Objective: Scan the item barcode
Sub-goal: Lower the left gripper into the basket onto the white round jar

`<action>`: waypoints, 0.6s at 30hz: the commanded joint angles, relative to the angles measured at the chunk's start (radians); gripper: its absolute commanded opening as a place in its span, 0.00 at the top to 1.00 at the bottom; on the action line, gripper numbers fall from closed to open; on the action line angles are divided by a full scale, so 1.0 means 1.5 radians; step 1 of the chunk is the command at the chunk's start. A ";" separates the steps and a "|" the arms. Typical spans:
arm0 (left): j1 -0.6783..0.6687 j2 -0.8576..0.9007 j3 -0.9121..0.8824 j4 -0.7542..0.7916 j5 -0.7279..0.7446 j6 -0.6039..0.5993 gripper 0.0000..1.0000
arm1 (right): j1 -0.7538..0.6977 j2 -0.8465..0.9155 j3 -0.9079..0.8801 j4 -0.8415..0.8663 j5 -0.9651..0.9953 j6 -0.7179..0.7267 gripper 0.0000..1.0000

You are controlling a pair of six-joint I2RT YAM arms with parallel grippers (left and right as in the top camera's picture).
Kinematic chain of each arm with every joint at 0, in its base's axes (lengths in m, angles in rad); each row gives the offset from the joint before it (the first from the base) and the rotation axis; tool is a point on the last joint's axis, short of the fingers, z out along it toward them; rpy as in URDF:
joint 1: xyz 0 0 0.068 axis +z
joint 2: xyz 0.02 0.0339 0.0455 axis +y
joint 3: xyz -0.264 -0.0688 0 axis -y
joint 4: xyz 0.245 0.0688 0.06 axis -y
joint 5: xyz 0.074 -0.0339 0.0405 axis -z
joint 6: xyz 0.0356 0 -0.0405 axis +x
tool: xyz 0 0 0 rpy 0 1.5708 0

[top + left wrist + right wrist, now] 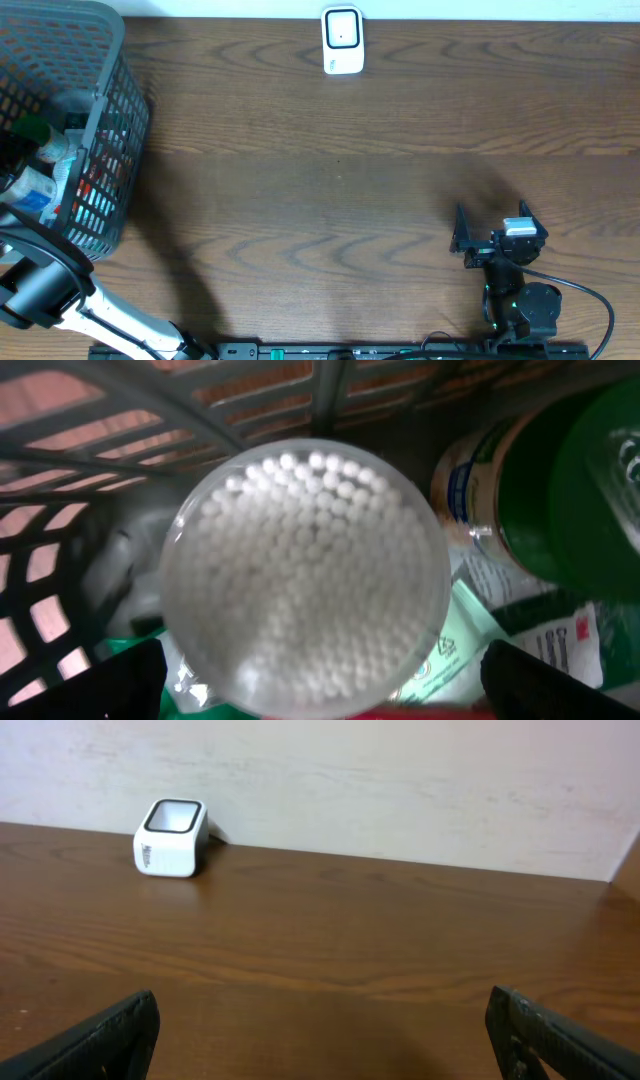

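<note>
Two spread fingers (80, 685), swab tub (300, 575)

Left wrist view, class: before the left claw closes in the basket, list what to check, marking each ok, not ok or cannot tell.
1. Left claw open: ok.
2. Cotton swab tub centred between its fingers: ok.
3. Where the tub's barcode sits: cannot tell.
4. Scanner unblocked: ok.
5. Right claw open, away from the basket: ok.
</note>
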 commanded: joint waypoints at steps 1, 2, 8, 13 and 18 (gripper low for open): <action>0.003 0.006 -0.020 0.028 -0.021 -0.016 0.00 | 0.002 -0.004 -0.001 -0.002 0.003 0.008 0.01; 0.003 0.006 -0.024 0.037 -0.021 -0.016 0.00 | 0.002 -0.004 -0.001 -0.002 0.003 0.008 0.01; -0.004 0.006 -0.048 0.069 -0.054 -0.016 0.00 | 0.002 -0.004 -0.001 -0.002 0.003 0.008 0.01; -0.020 0.006 -0.064 0.083 -0.071 -0.021 0.14 | 0.002 -0.004 -0.001 -0.002 0.003 0.008 0.01; -0.046 -0.020 -0.064 0.100 -0.072 -0.021 0.24 | 0.002 -0.004 -0.001 -0.002 0.003 0.008 0.01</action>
